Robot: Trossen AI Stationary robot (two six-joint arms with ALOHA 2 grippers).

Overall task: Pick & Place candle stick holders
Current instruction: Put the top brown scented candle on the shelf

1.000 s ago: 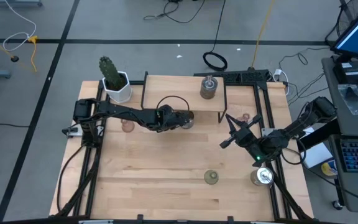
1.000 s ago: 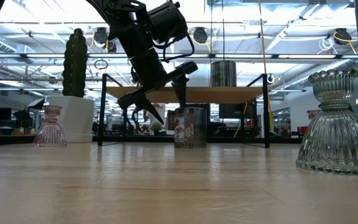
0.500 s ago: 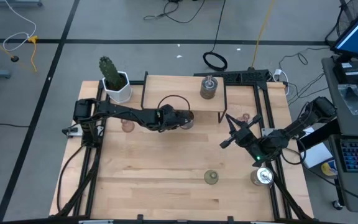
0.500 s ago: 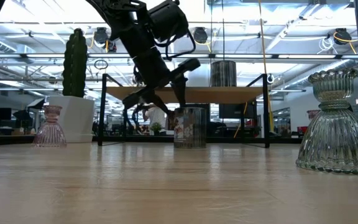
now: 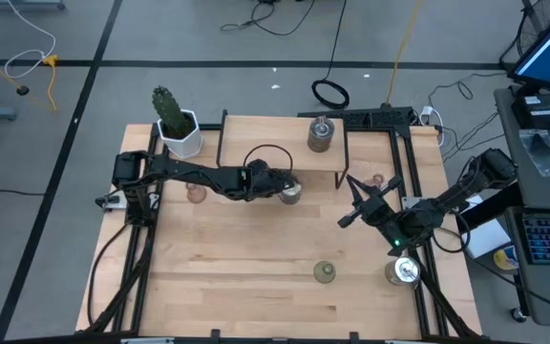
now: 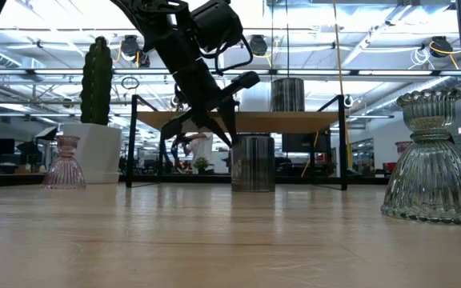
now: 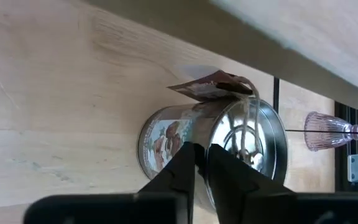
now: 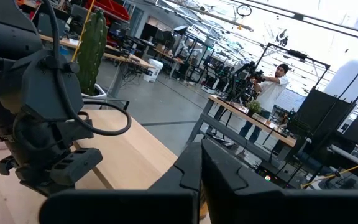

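A squat silvery candle stick holder (image 5: 292, 195) stands on the table by the near edge of a raised shelf. My left gripper (image 5: 281, 185) is shut on it, and the left wrist view shows the holder (image 7: 166, 140) from above. A second silvery holder (image 5: 320, 137) sits on the shelf and a third (image 5: 402, 273) at the near right. Pinkish glass holders (image 5: 196, 194) (image 5: 378, 180) and an olive-green one (image 5: 325, 273) rest on their bases. My right gripper (image 5: 356, 203) hovers shut to the right and holds nothing. My left gripper pinches the silvery holder's rim wall (image 7: 211, 144), on the side toward the table's left, with one finger (image 7: 229, 171) inside the cup and one outside. The fingers slant down from above and from the left. The holder stands upright with its base (image 6: 253, 187) on the table.
A black-framed wooden shelf (image 5: 285, 143) spans the far middle. A cactus in a white pot (image 5: 178, 129) stands at the far left. Near the low camera, a glass holder (image 6: 429, 160) fills the right of that view. Bare wood lies across the table's near half.
My left gripper has shut on the silvery holder's rim. The holder has slid a little toward the table's near right and turned about, so its picture label no longer faces the low camera. It stays upright on the table.
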